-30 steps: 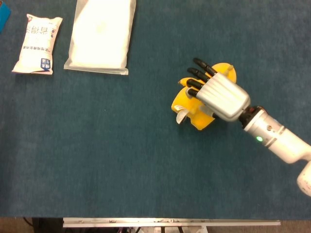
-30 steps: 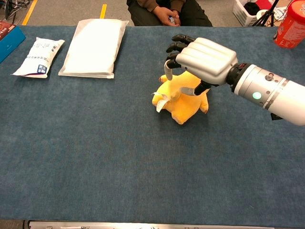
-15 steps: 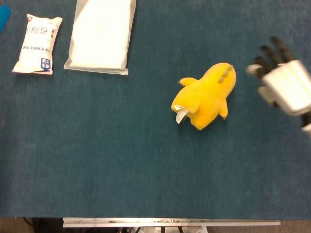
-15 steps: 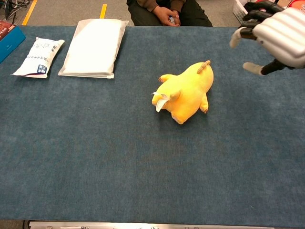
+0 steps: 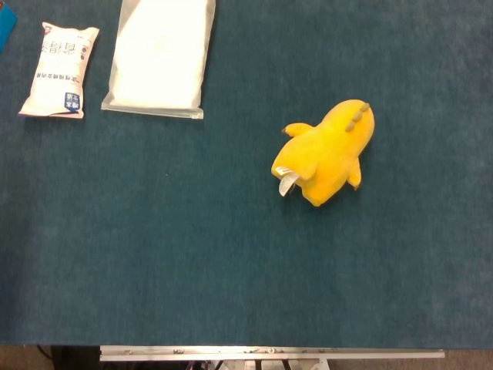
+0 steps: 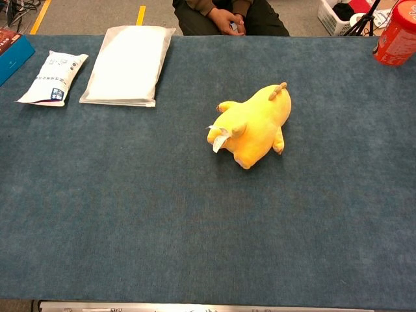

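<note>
On the blue table lies a yellow plush toy, beside no container

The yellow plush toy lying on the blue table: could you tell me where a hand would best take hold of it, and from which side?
Probably around the plump middle of the yellow plush toy, coming down from above. It lies flat on the table with its broad, rounded back upward and open cloth all round, so fingers could close across the narrower width of the body. The small limbs and the white tag look too slight for a firm hold.
</note>
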Available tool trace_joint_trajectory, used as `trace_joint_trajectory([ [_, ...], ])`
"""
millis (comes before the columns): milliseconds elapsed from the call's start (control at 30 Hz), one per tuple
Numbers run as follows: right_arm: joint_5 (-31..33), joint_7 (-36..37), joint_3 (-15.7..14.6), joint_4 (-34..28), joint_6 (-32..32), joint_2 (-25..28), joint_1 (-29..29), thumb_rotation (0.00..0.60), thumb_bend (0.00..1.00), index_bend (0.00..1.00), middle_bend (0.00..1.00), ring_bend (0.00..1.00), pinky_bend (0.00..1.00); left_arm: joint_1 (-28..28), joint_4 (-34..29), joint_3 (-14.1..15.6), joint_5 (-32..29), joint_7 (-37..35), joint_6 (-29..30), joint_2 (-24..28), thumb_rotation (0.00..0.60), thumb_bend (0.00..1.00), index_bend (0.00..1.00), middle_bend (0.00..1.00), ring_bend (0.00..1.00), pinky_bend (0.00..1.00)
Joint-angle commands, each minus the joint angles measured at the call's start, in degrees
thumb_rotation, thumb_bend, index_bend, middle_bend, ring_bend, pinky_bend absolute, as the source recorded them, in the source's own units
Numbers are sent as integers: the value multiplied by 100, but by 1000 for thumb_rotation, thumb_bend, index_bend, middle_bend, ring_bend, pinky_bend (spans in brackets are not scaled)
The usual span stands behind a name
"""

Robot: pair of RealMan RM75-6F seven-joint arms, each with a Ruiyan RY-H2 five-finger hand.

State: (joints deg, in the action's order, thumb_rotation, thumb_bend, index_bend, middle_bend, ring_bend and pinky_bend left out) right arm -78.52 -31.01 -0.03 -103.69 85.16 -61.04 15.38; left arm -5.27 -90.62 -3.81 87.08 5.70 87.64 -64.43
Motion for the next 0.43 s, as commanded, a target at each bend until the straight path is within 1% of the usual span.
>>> trace_joint_trajectory([
  [33, 36, 72, -12, 7, 96, 24, -147, 600, 253, 369, 336, 150, 56, -10, 2, 5, 10, 11, -6, -15, 600, 389, 456, 427, 327, 415],
  [300, 35, 258, 70, 123, 235, -39, -381, 600, 253, 369, 336, 150, 56, -88, 21, 3, 8, 82, -104, -77, 600, 389, 456, 427, 327, 415],
  [433, 27, 287, 108, 165, 167, -71, -402, 600, 254, 369, 336, 150, 56, -127, 30, 11, -7, 110, -173, -117, 600, 389, 456, 427, 327, 415],
])
